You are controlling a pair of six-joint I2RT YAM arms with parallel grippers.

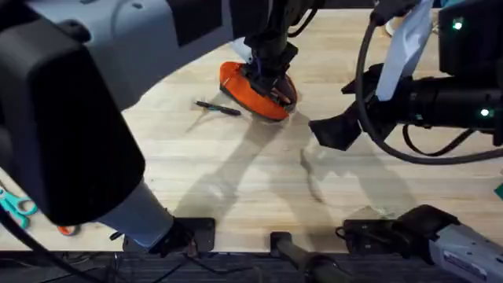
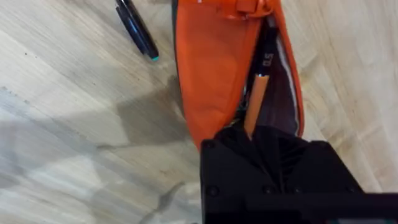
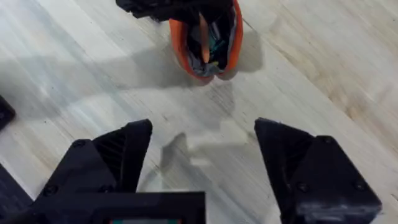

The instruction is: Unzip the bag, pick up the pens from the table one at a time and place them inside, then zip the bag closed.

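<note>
The orange bag lies unzipped at the table's far middle, its dark lining showing in the left wrist view. My left gripper hangs right over the opening, shut on the orange pen, whose free end pokes down into the bag. The black pen lies on the wood just left of the bag, also visible at the left wrist view's edge. My right gripper hovers open to the right of the bag, nothing between its fingers. In its view, the bag is upright with the orange pen inside.
Teal-handled scissors and an orange handle lie at the near left edge, partly under the left arm. A broad stretch of bare wood lies between the bag and the arm bases.
</note>
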